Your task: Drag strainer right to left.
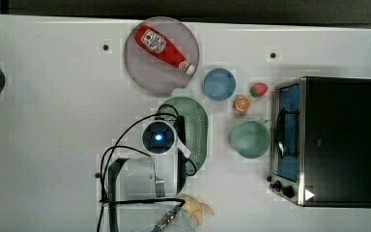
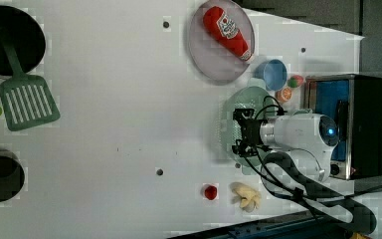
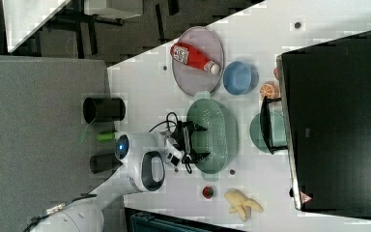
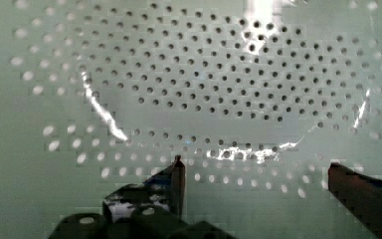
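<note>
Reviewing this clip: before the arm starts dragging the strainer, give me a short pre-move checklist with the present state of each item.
1. Gripper open: ok, fingers apart.
2. Gripper over the strainer: ok; the wrist view looks into its perforated inside.
3. Fingers hooked on the strainer's wall: cannot tell; no contact shows.
4. Drag path toward the top view's left: ok, bare table there.
5. Neighbours apart from the strainer: the green bowl and blue bowl ok; the plate with the ketchup bottle lies close to its tab handle.
</note>
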Tool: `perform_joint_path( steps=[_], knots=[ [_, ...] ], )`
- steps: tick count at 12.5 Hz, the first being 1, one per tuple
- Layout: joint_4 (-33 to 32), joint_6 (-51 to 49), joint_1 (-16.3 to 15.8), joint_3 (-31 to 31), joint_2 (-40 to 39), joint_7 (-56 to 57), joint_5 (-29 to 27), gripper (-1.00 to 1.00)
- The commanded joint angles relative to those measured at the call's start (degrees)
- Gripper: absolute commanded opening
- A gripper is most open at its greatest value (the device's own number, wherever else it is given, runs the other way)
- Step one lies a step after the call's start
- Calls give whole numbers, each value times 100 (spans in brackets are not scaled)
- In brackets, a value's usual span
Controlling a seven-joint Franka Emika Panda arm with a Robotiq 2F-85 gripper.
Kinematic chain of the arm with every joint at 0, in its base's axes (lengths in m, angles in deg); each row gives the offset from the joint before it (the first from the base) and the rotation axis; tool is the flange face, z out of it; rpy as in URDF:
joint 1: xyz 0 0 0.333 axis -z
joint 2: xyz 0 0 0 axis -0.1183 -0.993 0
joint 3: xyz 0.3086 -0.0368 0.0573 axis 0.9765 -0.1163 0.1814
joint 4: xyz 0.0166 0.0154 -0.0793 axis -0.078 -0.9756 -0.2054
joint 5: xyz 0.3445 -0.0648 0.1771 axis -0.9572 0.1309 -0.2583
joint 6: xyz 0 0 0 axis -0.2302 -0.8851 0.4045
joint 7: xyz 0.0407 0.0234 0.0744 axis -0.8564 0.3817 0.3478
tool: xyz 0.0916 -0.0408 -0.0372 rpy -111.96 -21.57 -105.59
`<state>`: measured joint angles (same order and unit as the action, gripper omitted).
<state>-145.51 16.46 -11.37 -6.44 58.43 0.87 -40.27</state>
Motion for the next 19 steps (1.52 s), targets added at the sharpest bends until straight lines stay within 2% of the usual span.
perform_joint_path(
  steps=[1,11,15,19],
  knots=[
    [152,-70,-397,147,31,-325,-234,100],
    [925,-443,-1520,152,-332,-611,-1513,100],
    [1424,-464,-1936,152,-631,-1348,-1584,100],
    [1915,-497,-2291,153,-991,-1480,-1589,100]
  ],
)
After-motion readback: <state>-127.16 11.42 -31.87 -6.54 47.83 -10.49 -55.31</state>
